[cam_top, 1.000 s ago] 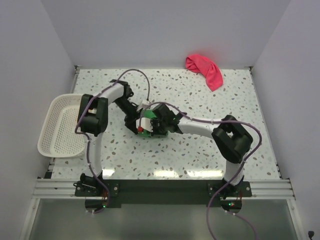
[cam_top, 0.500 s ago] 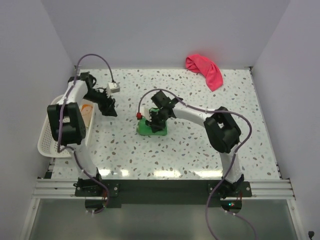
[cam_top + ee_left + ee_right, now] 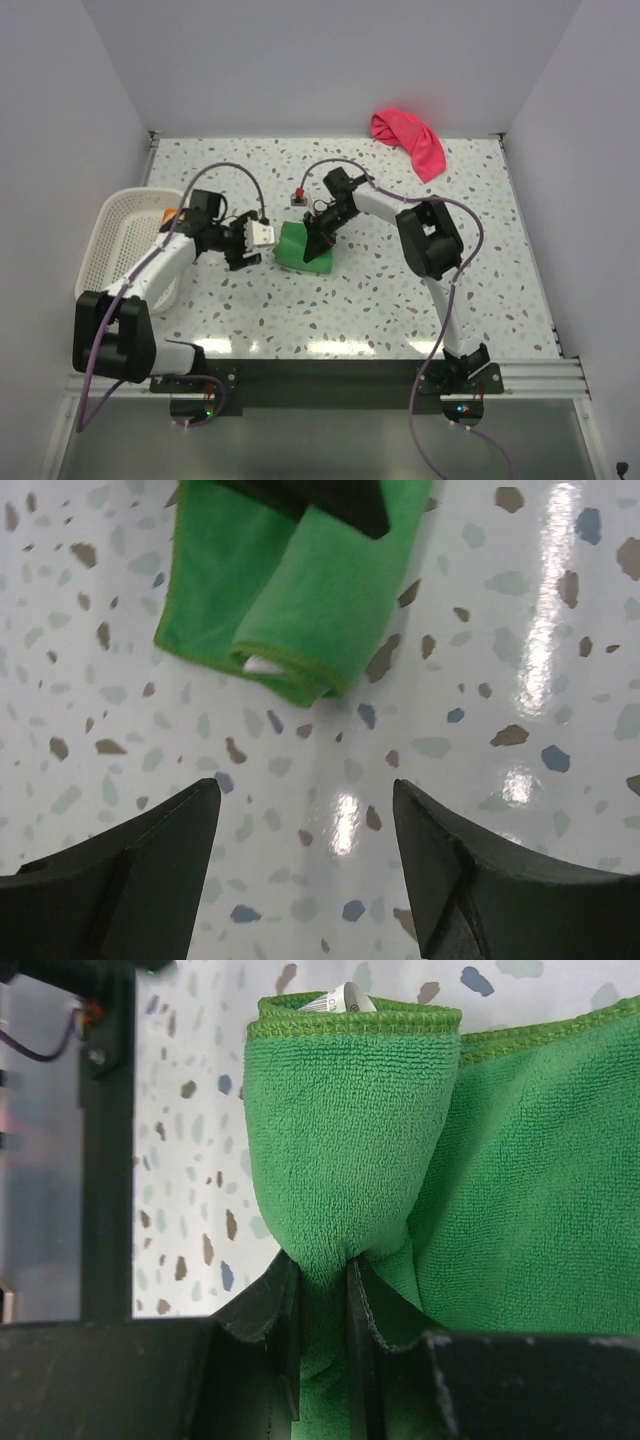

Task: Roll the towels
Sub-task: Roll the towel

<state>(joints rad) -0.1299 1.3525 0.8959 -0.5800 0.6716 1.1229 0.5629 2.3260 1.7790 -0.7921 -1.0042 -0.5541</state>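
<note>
1. the green towel (image 3: 303, 252) lies near the middle of the table (image 3: 400, 290), a little toward the left edge. part of it is rolled into a tube and the rest lies flat beside it.
2. in my left wrist view the open end of the tube (image 3: 300, 590) faces the camera, and a white label (image 3: 255, 665) peeks out of it.
3. the right gripper (image 3: 318, 238) reaches in from the far side. its jaws are pinching a fold of the green towel (image 3: 350, 1140), nearly closed with the cloth squeezed between the fingertips (image 3: 285, 1290).
4. the left gripper (image 3: 248, 252) sits just beside the towel on its left-edge side, raised over the table. its jaws are spread wide with nothing between them, and the fingers (image 3: 150, 850) are apart from the cloth.
5. the pink-red towel (image 3: 410, 138) lies crumpled at the far edge, toward the far right corner, close to the right arm.
6. a white mesh basket (image 3: 115, 250) stands at the left edge. a bit of orange cloth (image 3: 171, 213) shows inside it, mostly hidden by my left arm.
</note>
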